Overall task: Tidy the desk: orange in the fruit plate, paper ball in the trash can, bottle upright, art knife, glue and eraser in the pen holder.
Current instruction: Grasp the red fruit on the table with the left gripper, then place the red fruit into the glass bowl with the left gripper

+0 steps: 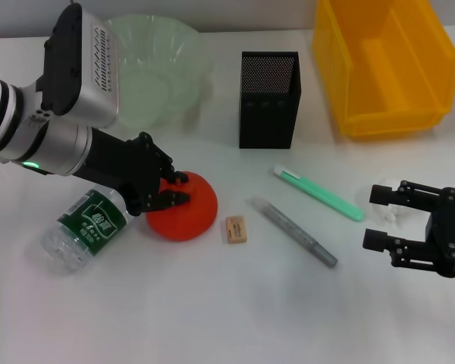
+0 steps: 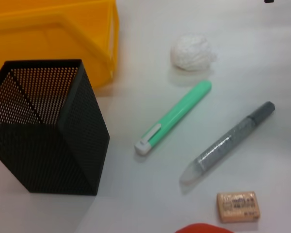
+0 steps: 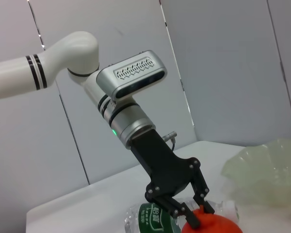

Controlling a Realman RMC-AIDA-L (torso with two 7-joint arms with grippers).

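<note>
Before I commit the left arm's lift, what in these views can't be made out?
- Head view: the paper ball is mostly hidden behind the open right gripper.
- Head view: the left gripper covers part of the orange, so whether its jaws are clamped is unclear.
- Left wrist view: the orange is cut off by the edge.
- Right wrist view: the bottle is cut off by the edge and partly behind the left gripper.

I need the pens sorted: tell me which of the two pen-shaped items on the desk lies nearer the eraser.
The grey glittery one; its clear-tipped end lies just beside the eraser. The mint-green one lies farther off, toward the right gripper.
</note>
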